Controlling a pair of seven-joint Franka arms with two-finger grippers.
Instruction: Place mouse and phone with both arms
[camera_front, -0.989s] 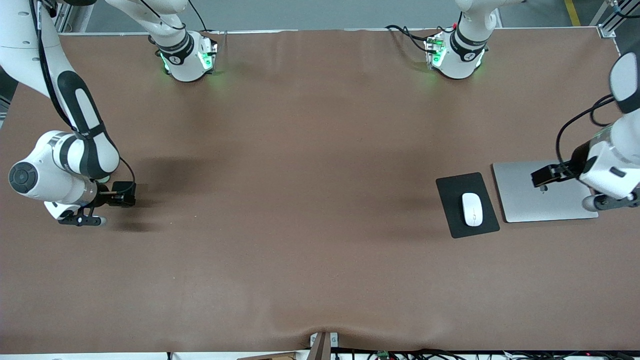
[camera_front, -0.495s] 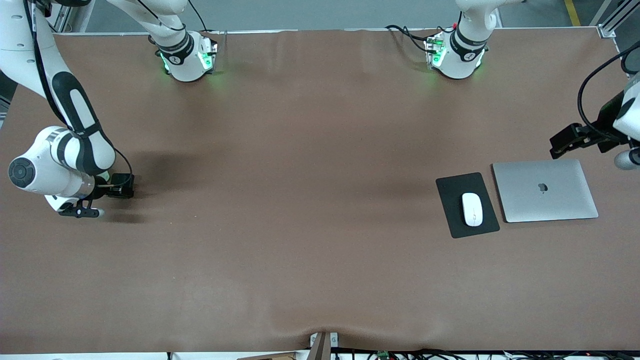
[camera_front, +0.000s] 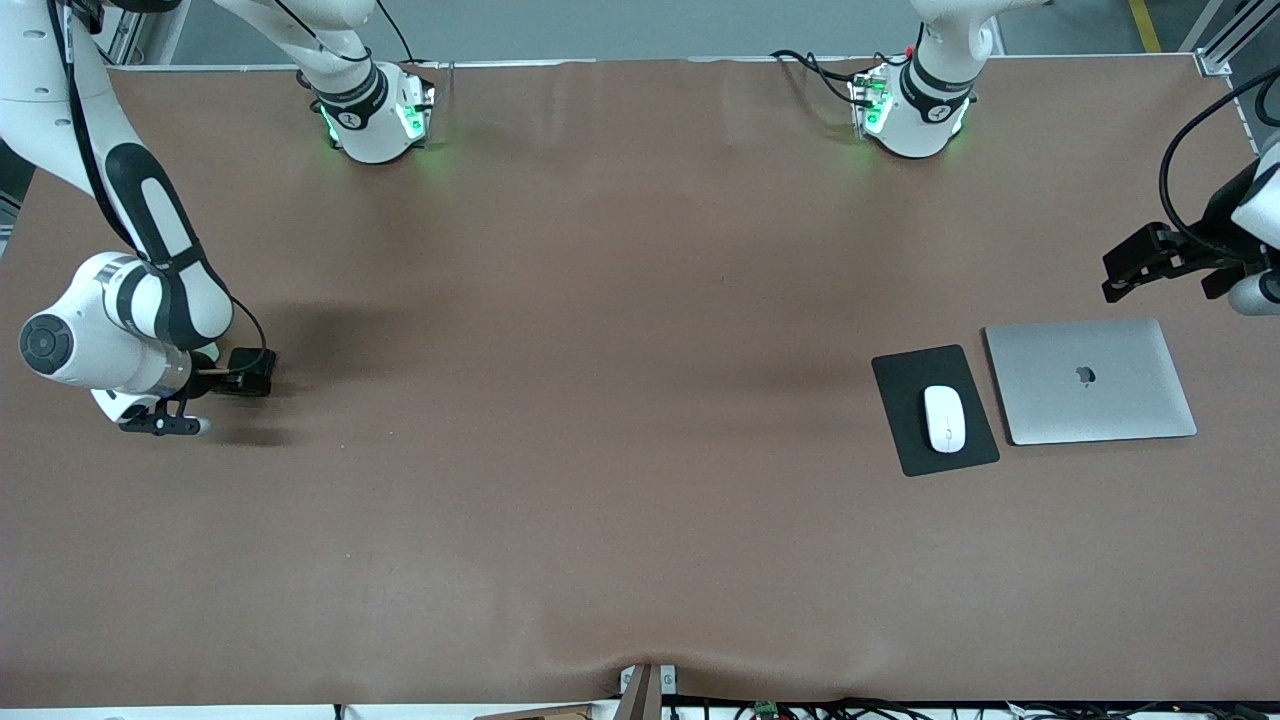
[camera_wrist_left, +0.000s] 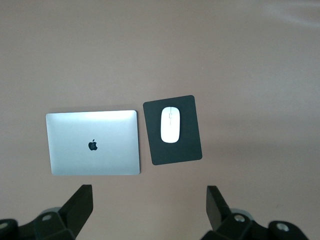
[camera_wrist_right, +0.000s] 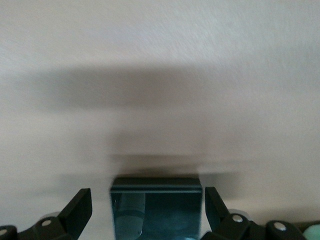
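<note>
The mouse (camera_front: 944, 418) lies on a black pad (camera_front: 934, 410) beside a closed silver laptop (camera_front: 1090, 381), near the worktop (camera_front: 600, 400) edge at the left arm's end. The left gripper (camera_front: 1125, 268) hangs released above that edge. At the right arm's edge, the right gripper (camera_wrist_right: 149, 212), jaws spread, straddles the phone (camera_wrist_right: 156, 207).

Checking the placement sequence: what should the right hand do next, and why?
Probably lift the right hand straight up. Its fingers stand apart from the phone, which seems to lie between them on the table, so it looks released. The mouse already sits on the black pad, and the left hand hangs open over the table near the laptop.
</note>
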